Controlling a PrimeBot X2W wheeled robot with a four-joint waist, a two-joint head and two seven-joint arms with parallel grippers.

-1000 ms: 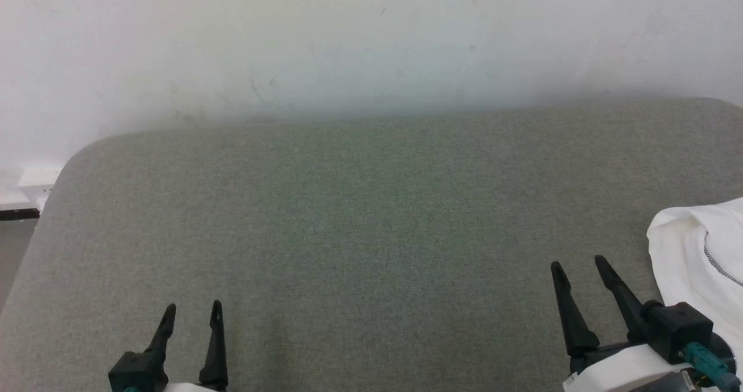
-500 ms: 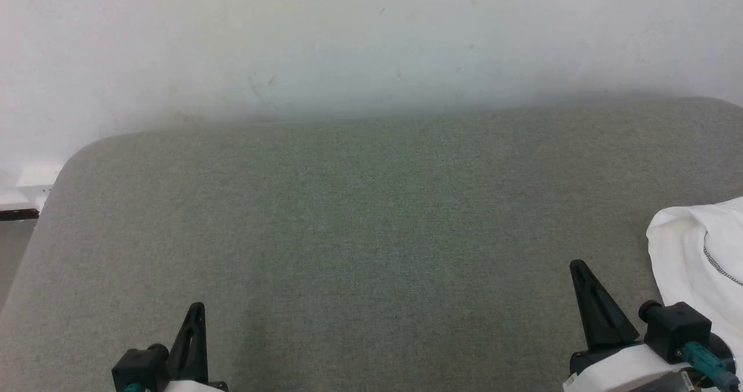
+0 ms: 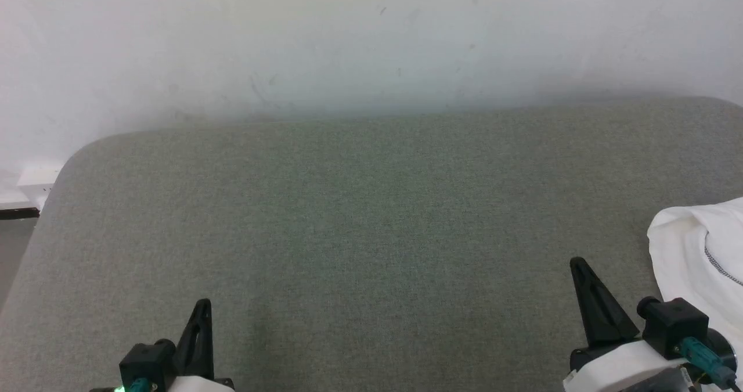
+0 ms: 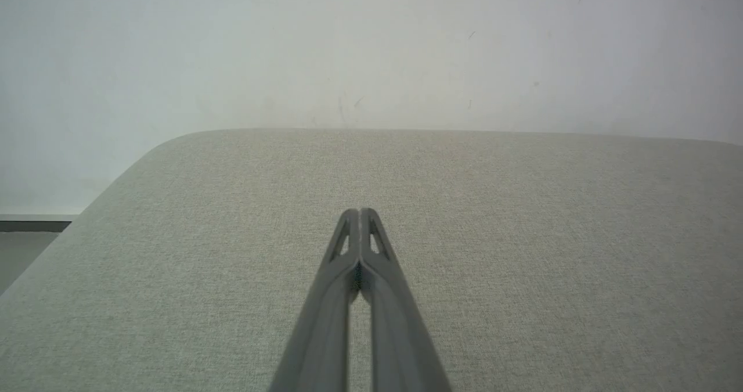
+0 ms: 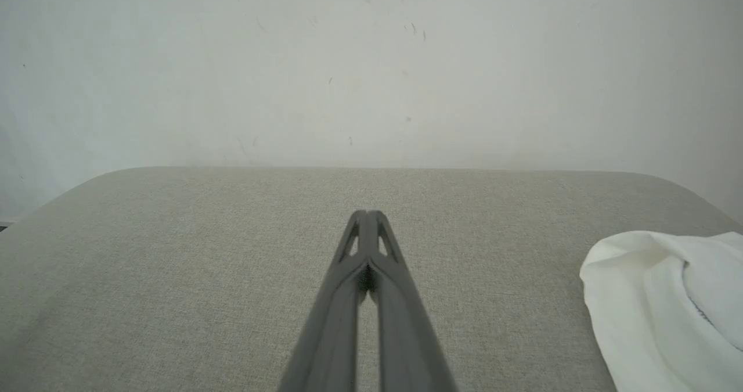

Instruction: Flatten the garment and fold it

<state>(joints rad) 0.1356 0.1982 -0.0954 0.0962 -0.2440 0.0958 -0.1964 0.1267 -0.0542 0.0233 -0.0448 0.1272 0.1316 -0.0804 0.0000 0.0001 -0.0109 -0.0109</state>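
Garment (image 3: 693,252) lies bunched at my far right on the padded surface (image 3: 360,206), a soft white heap with grey zigzag stitching. It runs off frame, so I can't tell its long axis. The surface is grey woven cloth with rounded corners. My left gripper (image 3: 201,309) and right gripper (image 3: 576,264) are both pinched closed and empty.
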